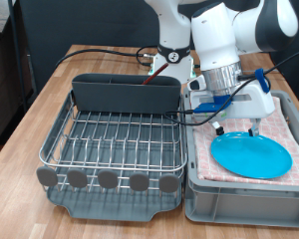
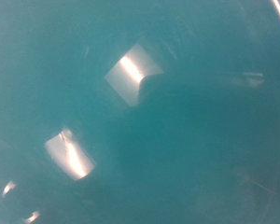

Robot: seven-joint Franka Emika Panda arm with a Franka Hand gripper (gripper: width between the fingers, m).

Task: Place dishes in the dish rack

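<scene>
The bright-blue plate (image 1: 251, 155) lies flat on the pink checked cloth in the grey bin (image 1: 239, 195) at the exterior view's right. My gripper (image 1: 236, 129) hangs just over the plate's far edge, fingers spread and pointing down, with nothing between them. In the wrist view the plate (image 2: 205, 149) fills the picture and bright reflections show on its glossy surface. The dish rack (image 1: 110, 139) is left of the bin, its wire grid bare. A reddish piece (image 1: 150, 73) shows by the cutlery compartment (image 1: 125, 95); I cannot tell whether it is the spoon. The white cup is out of view.
The rack and bin stand side by side on a wooden table (image 1: 30, 110). The robot base and black cables (image 1: 100, 50) are behind the rack. The pink checked cloth (image 1: 286, 124) lines the bin.
</scene>
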